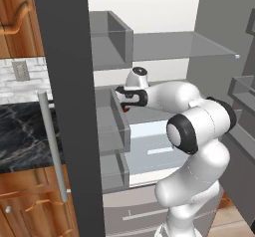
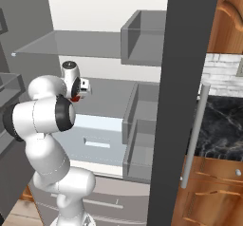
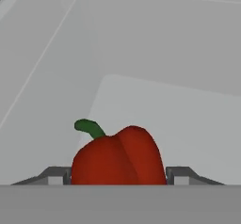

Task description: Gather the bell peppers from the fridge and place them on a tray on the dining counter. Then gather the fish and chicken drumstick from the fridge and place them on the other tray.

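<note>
A red bell pepper (image 3: 117, 157) with a curved green stem sits on the pale fridge shelf (image 3: 188, 119). In the hand view it lies right between my gripper (image 3: 118, 177), whose fingertips (image 3: 56, 177) press against its two sides. From the left base view, my gripper (image 1: 124, 104) reaches into the fridge's middle shelf, with a sliver of the red pepper (image 1: 127, 108) showing beneath the hand. In the right base view the gripper (image 2: 76, 97) is mostly hidden by my arm, and a bit of the red pepper (image 2: 73, 98) peeks out. The fish, drumstick and trays are out of view.
The open fridge door (image 1: 64, 106) stands at the left, with grey door bins (image 1: 112, 124) close beside my hand. A glass shelf (image 1: 189, 47) hangs above the arm and a white drawer (image 1: 154, 151) lies below. A black marble counter (image 1: 20, 131) is beyond the door.
</note>
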Motion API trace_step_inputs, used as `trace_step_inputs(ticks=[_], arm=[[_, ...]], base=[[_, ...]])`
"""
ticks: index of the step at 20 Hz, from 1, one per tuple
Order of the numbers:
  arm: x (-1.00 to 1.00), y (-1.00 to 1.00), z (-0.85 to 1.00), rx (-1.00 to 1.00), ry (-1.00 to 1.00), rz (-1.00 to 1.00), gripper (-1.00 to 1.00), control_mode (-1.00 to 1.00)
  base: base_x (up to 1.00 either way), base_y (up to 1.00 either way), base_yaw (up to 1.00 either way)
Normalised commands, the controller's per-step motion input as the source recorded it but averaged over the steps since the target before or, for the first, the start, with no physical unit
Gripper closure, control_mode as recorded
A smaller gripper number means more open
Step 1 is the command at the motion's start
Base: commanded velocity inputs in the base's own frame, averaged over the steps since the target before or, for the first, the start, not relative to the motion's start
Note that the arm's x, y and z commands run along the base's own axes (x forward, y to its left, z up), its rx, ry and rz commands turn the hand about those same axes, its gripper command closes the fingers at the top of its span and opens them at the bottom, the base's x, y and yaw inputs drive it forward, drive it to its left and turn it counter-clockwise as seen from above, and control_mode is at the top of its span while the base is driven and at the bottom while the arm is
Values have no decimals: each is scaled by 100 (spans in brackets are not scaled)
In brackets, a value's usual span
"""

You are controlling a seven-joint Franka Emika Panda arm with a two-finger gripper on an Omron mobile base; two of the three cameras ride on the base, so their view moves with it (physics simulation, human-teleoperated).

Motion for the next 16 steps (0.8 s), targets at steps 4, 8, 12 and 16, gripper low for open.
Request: trace_step_inputs(ticks=[4, 8, 12, 16], arm=[[0, 0, 0, 0, 0, 0, 100, -100], [-5, 0, 0, 0, -3, 0, 100, -100], [-36, 0, 2, 0, -20, -1, 100, -100], [-64, 0, 20, 0, -23, -9, 100, -100]], base=[[0, 0, 0], [0, 0, 0], [0, 0, 0], [0, 0, 0]])
